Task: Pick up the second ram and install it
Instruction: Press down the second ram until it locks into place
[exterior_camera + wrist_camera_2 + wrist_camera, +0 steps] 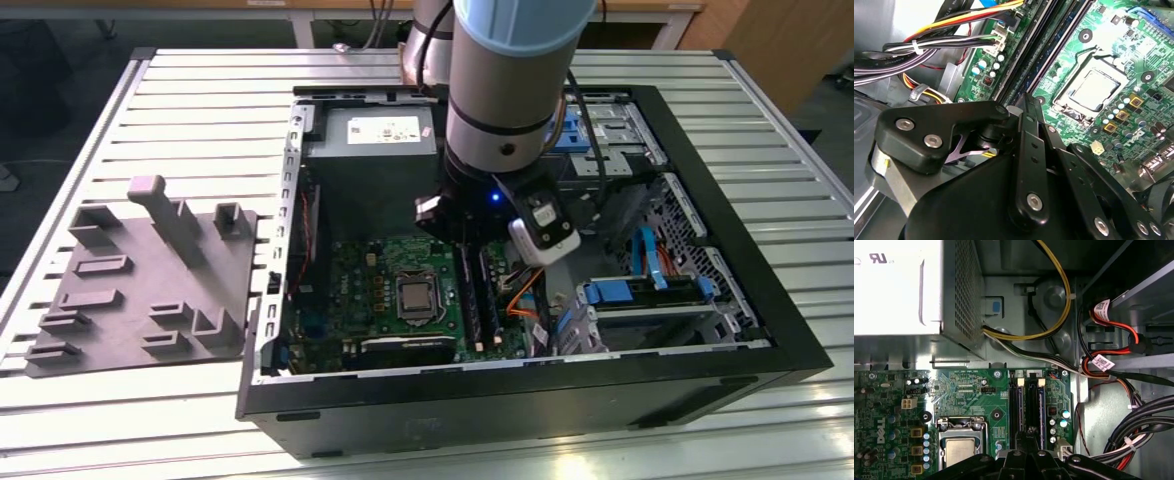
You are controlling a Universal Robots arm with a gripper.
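My gripper (467,240) hangs inside the open computer case, low over the long black memory slots (1016,405) of the green motherboard (387,290). Its fingertips (1029,432) are drawn together, shut, directly above the slot line. In both wrist views the tips sit close to board level. Under them a thin dark blue-green stick, the second ram (485,300), stands on edge along a slot (1034,405) with white latches at its end. The fingers do not pinch its top edge, but I cannot tell whether they rest on it.
The grey power-supply box (371,150) lies beyond the slots, and the processor socket (959,447) is beside them. Bundled cables (1134,435) and the drive cage (641,295) crowd the exterior view's right. A grey foam tray (147,290) lies on the slatted table at the exterior view's left.
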